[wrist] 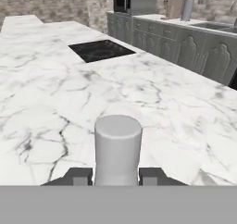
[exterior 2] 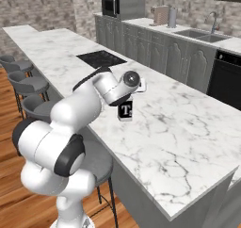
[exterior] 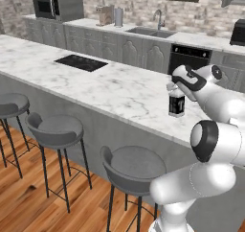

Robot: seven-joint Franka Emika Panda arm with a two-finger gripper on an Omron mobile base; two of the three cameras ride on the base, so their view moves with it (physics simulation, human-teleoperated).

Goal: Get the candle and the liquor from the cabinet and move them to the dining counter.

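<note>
The gripper is squeezed shut on the top of the bottle. In the hand view, one dark finger sits on each side of the bottle's pale round stopper, touching it.

The bottle has a pale, whitish body with square shoulders. Its neck is thin and clear. There is a dark label on the front. In the right base view the label shows a big white letter T. The smaller marks on it are too tiny to read.

The bottle stands up straight at the long white counter with grey lines in it. I cannot tell if its bottom is touching the counter or just above it. It is close to the near edge.

Round grey stools stand on the wood floor along the near side of the counter.

Farther along, a flat black stove top is set into the counter.

Far back, by the brick wall, there is another worktop with a sink and a tap. To the left of it sits a black microwave.
</note>
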